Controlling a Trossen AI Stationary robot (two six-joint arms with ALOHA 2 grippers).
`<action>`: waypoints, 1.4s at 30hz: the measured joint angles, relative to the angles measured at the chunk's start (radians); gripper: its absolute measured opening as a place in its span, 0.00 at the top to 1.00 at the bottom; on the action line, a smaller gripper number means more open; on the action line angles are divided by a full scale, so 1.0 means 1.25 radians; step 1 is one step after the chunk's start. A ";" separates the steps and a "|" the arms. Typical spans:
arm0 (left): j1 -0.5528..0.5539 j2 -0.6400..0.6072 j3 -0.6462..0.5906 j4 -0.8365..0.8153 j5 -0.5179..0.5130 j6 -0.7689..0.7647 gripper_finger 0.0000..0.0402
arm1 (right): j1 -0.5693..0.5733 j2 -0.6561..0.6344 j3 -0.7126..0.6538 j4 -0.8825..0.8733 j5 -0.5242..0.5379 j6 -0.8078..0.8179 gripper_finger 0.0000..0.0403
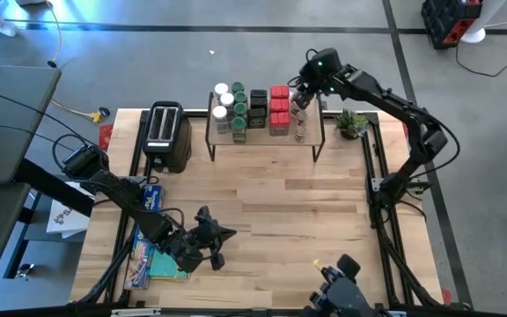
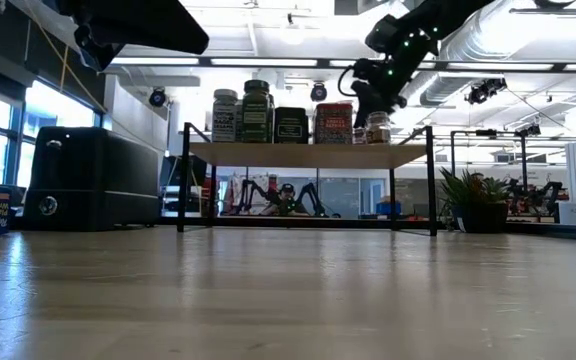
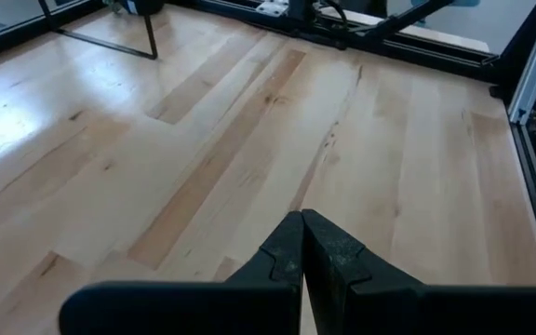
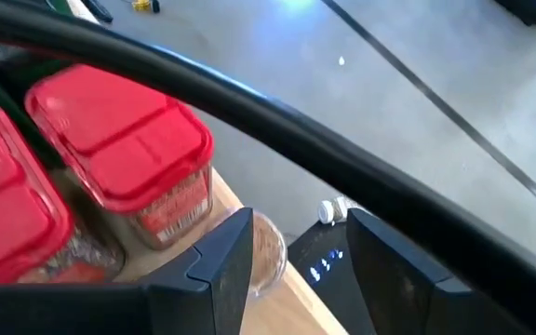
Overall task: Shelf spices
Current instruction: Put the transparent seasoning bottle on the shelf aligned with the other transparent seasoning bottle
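The shelf (image 1: 265,136), a light wooden rectangular top on thin black metal legs, stands at the table's (image 1: 262,220) 12 o'clock edge. The spices (image 1: 258,110) stand on it in rows: white-lidded and green-lidded jars, black boxes, red-lidded tins (image 4: 124,140), small clear jars (image 1: 301,123). The right gripper (image 1: 303,95) hangs over the clear jars at the shelf's 3 o'clock end, fingers parted; whether it grips anything cannot be told. The left gripper (image 3: 301,244), closed and empty, waits at 7 o'clock. A black toaster (image 1: 165,134) stands just beside the shelf at 9 o'clock; a potted plant (image 1: 352,121) at 3 o'clock.

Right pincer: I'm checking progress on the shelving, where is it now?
In the high view the right pincer is over the shelf's right end, beside the red tins, at the small clear jars.
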State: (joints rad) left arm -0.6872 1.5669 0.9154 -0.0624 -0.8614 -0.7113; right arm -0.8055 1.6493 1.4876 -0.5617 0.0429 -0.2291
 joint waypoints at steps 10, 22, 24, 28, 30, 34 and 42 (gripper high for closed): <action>0.001 0.000 0.000 0.001 0.005 0.007 1.00 | 0.000 0.001 0.000 -0.075 0.002 -0.006 0.59; 0.000 0.000 0.000 0.003 0.005 0.006 1.00 | 0.041 -0.101 0.000 -0.098 0.003 0.030 0.59; 0.001 0.000 0.000 0.003 0.005 0.007 1.00 | 0.063 -0.119 0.000 -0.125 -0.037 0.023 0.59; 0.000 0.000 0.000 0.003 0.005 0.008 1.00 | 0.107 -0.123 -0.003 -0.225 -0.100 0.009 0.59; 0.000 0.000 0.000 0.003 0.005 0.008 1.00 | 0.123 -0.123 -0.017 -0.263 -0.101 0.002 0.59; 0.000 0.000 0.000 0.005 0.005 0.015 1.00 | 0.142 -0.122 -0.052 -0.270 -0.027 0.010 0.59; 0.000 0.000 0.000 0.007 0.005 0.020 1.00 | 0.144 -0.122 -0.077 -0.214 0.007 0.017 0.59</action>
State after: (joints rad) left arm -0.6868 1.5669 0.9154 -0.0536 -0.8547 -0.6865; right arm -0.6254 1.4971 1.3914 -0.8287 0.0515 -0.2079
